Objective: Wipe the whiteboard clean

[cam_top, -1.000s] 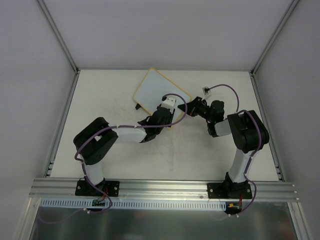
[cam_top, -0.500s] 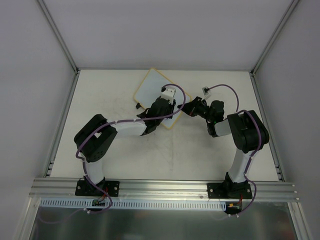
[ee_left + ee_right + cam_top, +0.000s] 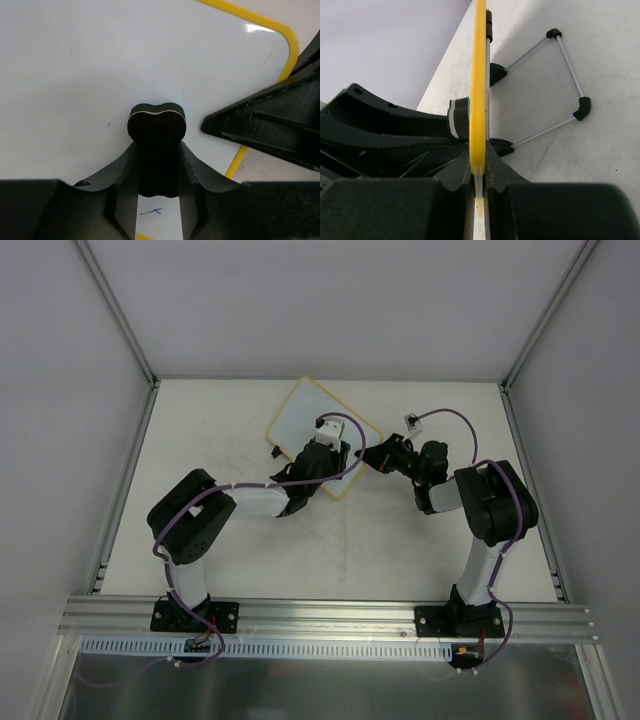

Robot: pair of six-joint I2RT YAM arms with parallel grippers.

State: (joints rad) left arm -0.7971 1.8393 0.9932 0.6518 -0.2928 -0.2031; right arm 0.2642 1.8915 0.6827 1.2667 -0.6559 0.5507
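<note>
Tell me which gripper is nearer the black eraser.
Left. The left gripper is shut on the eraser, against the whiteboard face; the right gripper clamps the whiteboard's yellow edge, off to the side.

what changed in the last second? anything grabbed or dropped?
Left gripper, shut on the eraser, slid across the whiteboard toward its far corner, slightly left. Nothing grabbed or dropped. Right gripper stayed clamped on the whiteboard's edge; the whiteboard itself did not visibly shift.
</note>
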